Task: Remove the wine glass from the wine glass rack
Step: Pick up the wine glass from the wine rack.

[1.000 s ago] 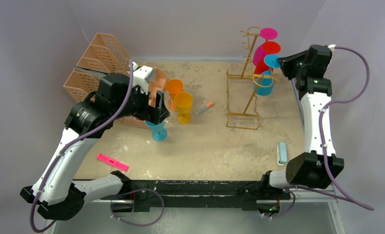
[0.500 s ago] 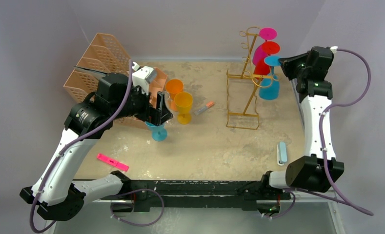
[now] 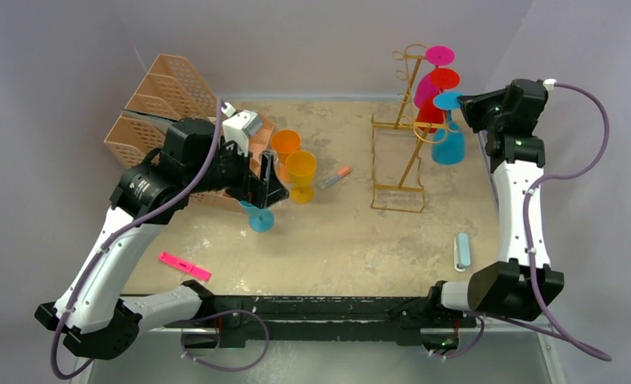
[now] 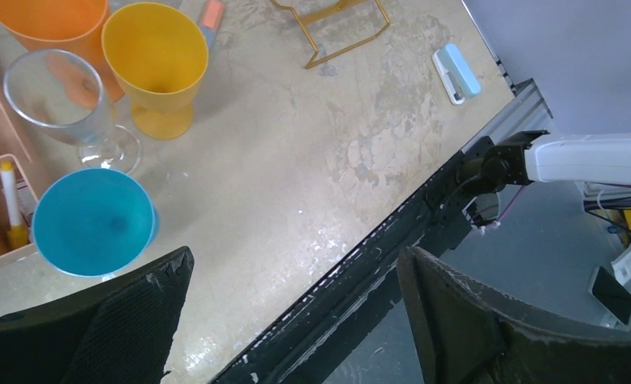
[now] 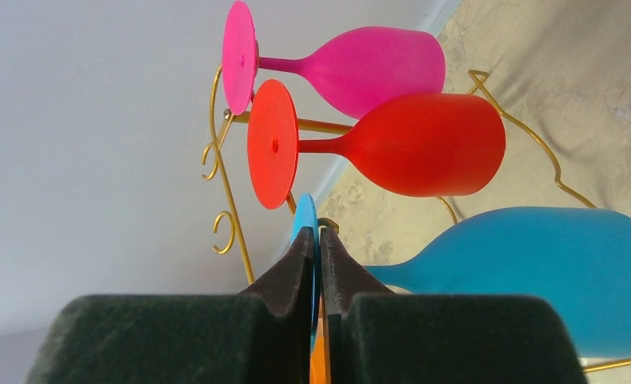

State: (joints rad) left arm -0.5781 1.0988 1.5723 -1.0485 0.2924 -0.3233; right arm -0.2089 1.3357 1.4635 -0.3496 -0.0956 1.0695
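- The left arm is rising from its near-left base and bending in toward the left middle of the table point(image 3: 336, 240). The left gripper point(image 3: 268, 182) is pointing slantwise to the right above the goblets there, its jaws standing wide apart with nothing between them.
- One peach lattice organiser point(image 3: 156, 100) is sitting at the far left, behind that arm.
- One pink marker point(image 3: 184, 266) is lying near the left front edge.
- Four goblets are standing upright in a cluster: an orange goblet point(image 3: 285, 144) farthest, a yellow goblet point(image 3: 301, 170) just in front of it, a clear glass point(image 4: 56, 92) beside them, and a blue goblet point(image 4: 93, 222) nearest, under the left gripper.
- One orange-tipped pen point(image 3: 334, 178) is lying just right of the yellow goblet.
- The one gold wine glass rack point(image 3: 373, 164) is standing at the far right.
- Three glasses are hanging there bowl-down: a pink glass point(image 5: 376, 68) highest, a red glass point(image 5: 424, 144) below it, and the blue wine glass point(image 5: 536, 272) lowest and farthest right. Whether its stem is clear of the hook I cannot tell.
- The right arm is stretching up along the right edge. The right gripper point(image 5: 316, 244) is pinching the thin round foot of the blue wine glass.
- One pale blue stapler point(image 3: 461, 250) is lying near the right front.
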